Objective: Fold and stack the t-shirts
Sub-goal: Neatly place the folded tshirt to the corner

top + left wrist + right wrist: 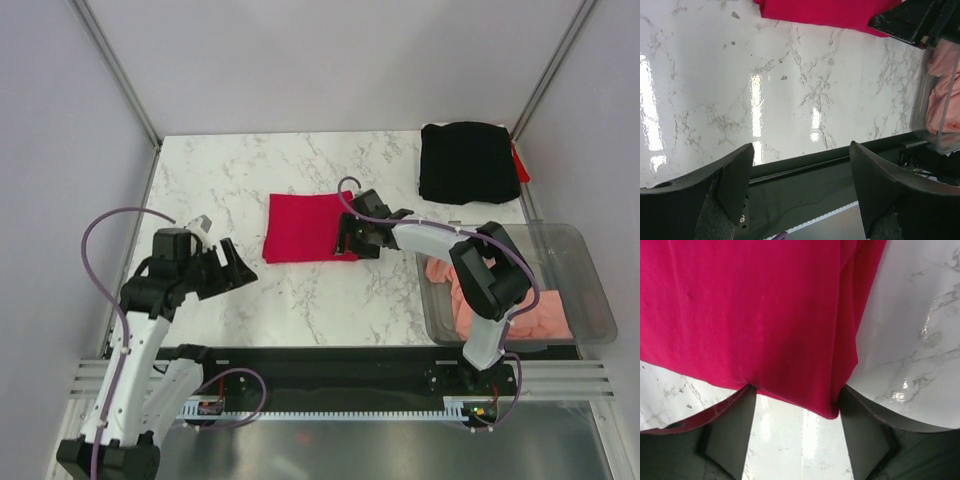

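Crimson t-shirt [305, 227] lay folded flat at centre of the table [210, 170], long axis left-right. Right gripper [352, 238] stood wide at its right edge, gripping nothing. Left gripper [235, 263] was wide, empty, well apart from it.

The tabletop [220, 170] is white marble, grey-veined. The crimson red t-shirt [308, 227], black t-shirt [465, 162] and salmon-pink t-shirt [548, 318] are plain; the bin [585, 262] is clear.
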Action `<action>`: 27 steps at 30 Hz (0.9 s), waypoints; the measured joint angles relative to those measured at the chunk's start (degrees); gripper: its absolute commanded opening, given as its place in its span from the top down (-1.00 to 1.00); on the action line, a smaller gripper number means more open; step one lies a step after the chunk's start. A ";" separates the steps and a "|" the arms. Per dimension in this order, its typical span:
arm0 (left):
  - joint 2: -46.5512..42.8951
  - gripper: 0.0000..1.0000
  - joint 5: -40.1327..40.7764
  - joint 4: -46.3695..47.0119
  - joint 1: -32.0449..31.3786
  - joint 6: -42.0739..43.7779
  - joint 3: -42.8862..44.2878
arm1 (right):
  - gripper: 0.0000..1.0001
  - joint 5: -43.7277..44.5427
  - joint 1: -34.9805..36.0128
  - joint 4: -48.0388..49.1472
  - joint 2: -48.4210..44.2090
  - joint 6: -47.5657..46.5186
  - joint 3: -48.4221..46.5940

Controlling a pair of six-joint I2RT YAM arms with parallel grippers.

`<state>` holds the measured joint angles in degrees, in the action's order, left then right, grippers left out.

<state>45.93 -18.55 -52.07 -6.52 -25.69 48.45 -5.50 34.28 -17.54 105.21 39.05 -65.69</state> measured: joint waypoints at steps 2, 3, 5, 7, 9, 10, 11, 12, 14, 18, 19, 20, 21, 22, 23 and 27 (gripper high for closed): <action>-4.96 -0.68 0.07 -2.14 0.02 0.02 -1.03 | -0.36 1.40 1.38 0.92 0.31 1.29 -0.02; -6.69 -0.68 0.31 -2.38 0.02 0.04 -0.63 | -0.36 1.68 2.25 1.18 0.55 1.79 -0.02; -8.83 -0.68 1.16 -2.95 0.00 0.46 1.22 | -0.34 2.58 5.38 1.97 1.11 3.06 -0.07; -9.44 -0.68 2.16 -3.08 0.02 1.40 3.23 | -0.53 2.62 9.20 2.69 1.62 3.76 -0.59; -9.60 -0.68 2.64 -2.95 0.02 2.62 4.35 | -0.91 1.81 12.66 3.02 2.03 3.91 -1.73; -9.60 -0.68 2.60 -2.93 0.02 2.91 4.39 | -0.97 1.33 14.25 3.30 2.14 4.26 -2.29; -9.60 -0.68 2.29 -2.75 0.02 3.15 4.17 | -0.96 0.92 15.72 3.48 2.01 4.11 -2.64; -9.68 -0.65 1.84 -2.38 0.02 3.21 3.63 | -0.96 0.81 16.72 3.48 1.57 4.02 -2.71; -10.10 -0.66 1.38 -1.81 0.00 3.26 2.19 | -0.96 1.05 17.11 2.67 -0.04 4.02 -2.51; -11.28 -0.65 0.33 -1.62 0.04 3.26 0.22 | -0.96 1.88 13.53 1.79 -6.84 4.02 0.28; -11.39 -0.64 0.13 -1.57 0.04 3.26 0.09 | -0.96 1.86 12.00 1.81 -8.85 4.02 1.18; -11.32 -0.64 -0.04 -1.40 0.11 3.26 0.04 | -0.96 1.86 10.29 2.16 -10.54 4.02 2.03; -11.08 -0.63 -0.13 -1.25 0.24 3.26 0.02 | -0.96 1.77 8.41 2.67 -11.87 4.02 2.84; -10.75 -0.63 -0.22 -1.16 0.48 3.26 -0.02 | -0.96 1.42 6.78 3.17 -12.50 4.00 3.39; -10.49 -0.63 -0.28 -0.98 0.72 3.26 -0.11 | -0.96 0.70 4.37 4.09 -12.70 4.02 3.93; -10.62 -0.63 -0.94 -0.79 1.64 3.26 -0.22 | -0.96 -1.92 -2.89 6.73 -9.88 4.00 4.50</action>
<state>35.31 -19.49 -52.86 -4.89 -22.44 48.23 -7.42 31.40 -10.81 95.33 43.05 -61.19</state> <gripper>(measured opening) 0.818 0.982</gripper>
